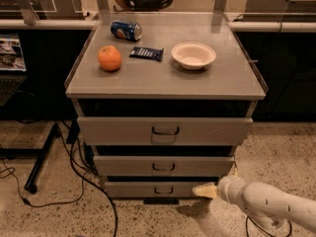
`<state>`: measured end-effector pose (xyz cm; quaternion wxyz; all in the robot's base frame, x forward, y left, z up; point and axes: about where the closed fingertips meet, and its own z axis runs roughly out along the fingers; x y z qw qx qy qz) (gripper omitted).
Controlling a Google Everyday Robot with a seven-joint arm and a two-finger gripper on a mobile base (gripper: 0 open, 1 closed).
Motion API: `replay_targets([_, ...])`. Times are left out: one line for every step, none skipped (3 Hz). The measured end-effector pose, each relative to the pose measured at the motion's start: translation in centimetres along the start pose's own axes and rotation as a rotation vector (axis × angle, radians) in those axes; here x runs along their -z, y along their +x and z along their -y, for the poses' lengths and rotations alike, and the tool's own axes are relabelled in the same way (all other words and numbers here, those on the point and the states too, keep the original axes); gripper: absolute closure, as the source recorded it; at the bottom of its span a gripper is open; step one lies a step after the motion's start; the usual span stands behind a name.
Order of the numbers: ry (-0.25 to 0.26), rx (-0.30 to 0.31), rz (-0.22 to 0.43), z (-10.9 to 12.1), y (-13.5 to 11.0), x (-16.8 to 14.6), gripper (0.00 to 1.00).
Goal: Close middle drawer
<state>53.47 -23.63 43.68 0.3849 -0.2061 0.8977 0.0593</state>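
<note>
The middle drawer (123, 165) is the grey flat front between two other drawers of a grey cabinet, with a small dark loop handle (163, 168). It stands a little further back than the top drawer (113, 130), and its inside is hidden. My gripper (204, 190), with a pale yellowish tip on a white arm (266, 205), comes in from the lower right. It is below the middle drawer's right end, level with the bottom drawer (128, 189), close to that front's right end.
On the cabinet top (163, 80) lie an orange (109, 58), a blue soda can (126, 30), a dark snack packet (146, 53) and a white bowl (193, 56). Black cables (74, 157) and a stand foot (37, 167) cover the floor at left.
</note>
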Motion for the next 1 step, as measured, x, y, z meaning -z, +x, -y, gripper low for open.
replay_targets([0.000,0.000,0.000,0.00,0.00,0.00,0.00])
